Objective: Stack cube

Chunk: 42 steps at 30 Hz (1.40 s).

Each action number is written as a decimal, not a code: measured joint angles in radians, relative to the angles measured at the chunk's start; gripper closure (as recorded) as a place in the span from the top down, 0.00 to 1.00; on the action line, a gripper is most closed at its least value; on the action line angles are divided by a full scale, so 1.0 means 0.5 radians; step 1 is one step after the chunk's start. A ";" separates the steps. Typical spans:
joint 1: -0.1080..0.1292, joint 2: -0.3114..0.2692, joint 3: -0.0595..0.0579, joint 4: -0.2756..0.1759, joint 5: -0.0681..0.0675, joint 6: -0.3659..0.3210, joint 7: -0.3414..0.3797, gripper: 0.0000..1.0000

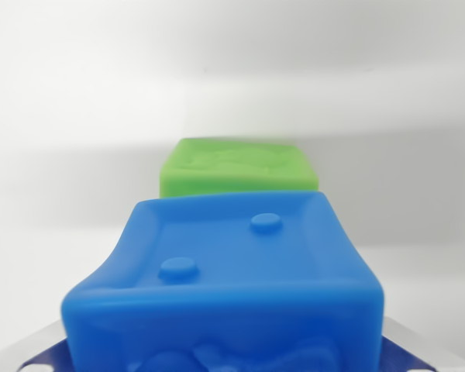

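Blue cube [232, 279]: soft, rubbery-looking block with rounded edges and a smooth matte skin, filling the lower half of the wrist view. Upper face recessed inside a raised rim, with two round studs set on the diagonal; near face bearing raised relief shapes, cut off by the frame's bottom edge. Sides bowed slightly inward, as under squeeze. Green cube [236, 167]: same soft, rounded make, top face embossed with a shallow relief pattern too blurred to read; positioned directly behind the blue cube, partly hidden by it, resting on the plain white desk [54, 232]. Contact or gap between the two cubes not determinable. Jaws: only pale metallic slivers and dark navy finger pads visible at the bottom corners [15, 358], on either side of the blue cube; spread roughly to the cube's width and apparently pinching it, though contact surfaces hidden from view.
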 joint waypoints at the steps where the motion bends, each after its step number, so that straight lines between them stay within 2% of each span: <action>1: 0.001 0.008 -0.002 0.001 -0.003 0.006 0.002 0.00; 7: 0.007 0.051 -0.011 0.007 -0.019 0.044 0.014 0.00; 18: 0.017 0.082 -0.024 0.012 -0.029 0.071 0.024 0.00; 19: 0.017 0.083 -0.024 0.012 -0.029 0.072 0.024 1.00; 42: 0.018 0.085 -0.026 0.013 -0.029 0.074 0.024 1.00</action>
